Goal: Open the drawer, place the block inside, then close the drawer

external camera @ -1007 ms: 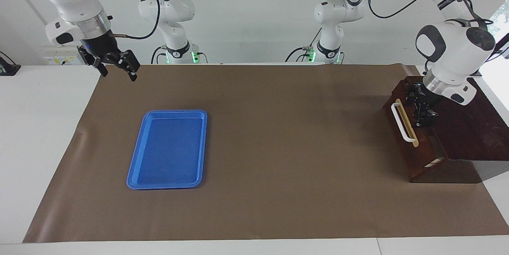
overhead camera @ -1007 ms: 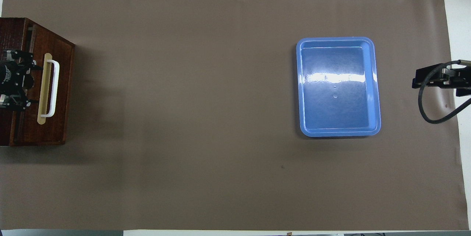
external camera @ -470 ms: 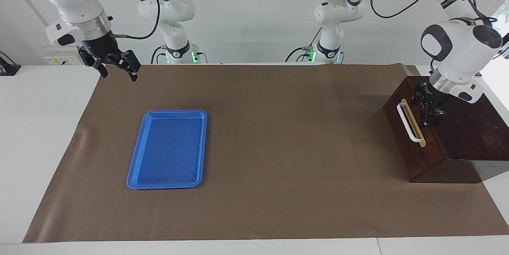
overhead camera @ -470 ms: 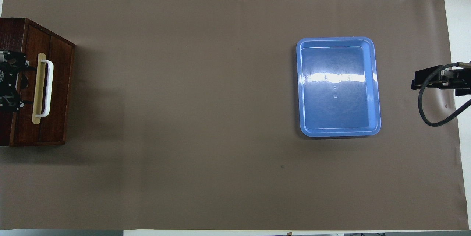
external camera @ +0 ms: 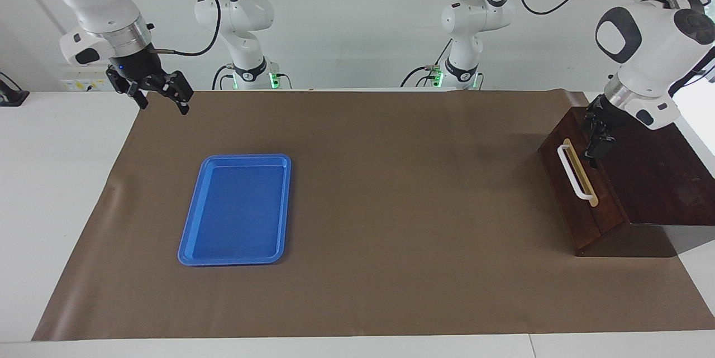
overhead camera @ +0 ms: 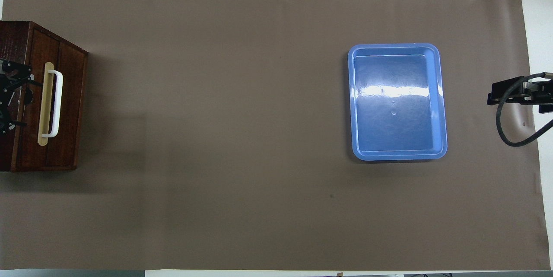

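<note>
Now | drawer (external camera: 581, 190) shut | left fingers (external camera: 595, 146) wide above it | right fingers (external camera: 182, 105) wide

One drawer (external camera: 578, 190), one blue tray (external camera: 236, 210), two arms.

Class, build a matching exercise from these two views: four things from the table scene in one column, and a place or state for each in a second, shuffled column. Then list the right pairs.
Things:
1. drawer
2. blue tray
3. left gripper
4. right gripper

Places or states:
A. lying flat and empty on the brown mat
B. over the wooden box, beside the white handle
C. shut flush in its box
D. raised over the mat's edge at the right arm's end

Pairs: 1-C, 2-A, 3-B, 4-D
</note>
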Robot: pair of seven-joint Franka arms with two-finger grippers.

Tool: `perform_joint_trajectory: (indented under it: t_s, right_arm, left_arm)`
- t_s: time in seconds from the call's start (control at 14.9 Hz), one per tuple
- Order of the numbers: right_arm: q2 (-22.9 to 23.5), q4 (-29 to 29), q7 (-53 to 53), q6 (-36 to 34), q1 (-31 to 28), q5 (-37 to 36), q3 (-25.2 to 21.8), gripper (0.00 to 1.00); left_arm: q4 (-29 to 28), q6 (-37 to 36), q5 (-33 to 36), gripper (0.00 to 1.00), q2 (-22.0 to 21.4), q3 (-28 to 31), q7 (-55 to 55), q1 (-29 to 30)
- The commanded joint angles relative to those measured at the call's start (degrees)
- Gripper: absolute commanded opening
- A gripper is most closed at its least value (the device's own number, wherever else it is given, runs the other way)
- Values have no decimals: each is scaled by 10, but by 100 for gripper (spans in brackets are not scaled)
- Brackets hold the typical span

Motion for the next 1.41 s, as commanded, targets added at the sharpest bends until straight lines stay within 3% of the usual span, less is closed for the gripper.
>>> perform_joint_trajectory:
  t_s: [0.0, 0.2, 0.47, 0.6, 1.34]
  right_arm:
    - [-9, -15, -15, 14, -8, -9, 6, 100]
    - [-10, -19, -15, 18, -8, -9, 6, 100]
    - [-13, -26, -16, 18, -8, -9, 6, 100]
    - [-13, -26, -16, 18, -8, -9, 6, 100]
    - [-13, -25, -65, 11, -7, -9, 7, 100]
  left_arm:
    - [-9, -39, 2, 100, -31, 4, 115, -37]
    - [-4, -86, -8, 100, -45, 6, 245, -48]
    - [62, -133, -21, 100, 3, 18, 351, -63]
    - [76, -148, -21, 100, 3, 16, 398, -64]
    - [77, -146, -23, 100, -10, -1, 452, -65]
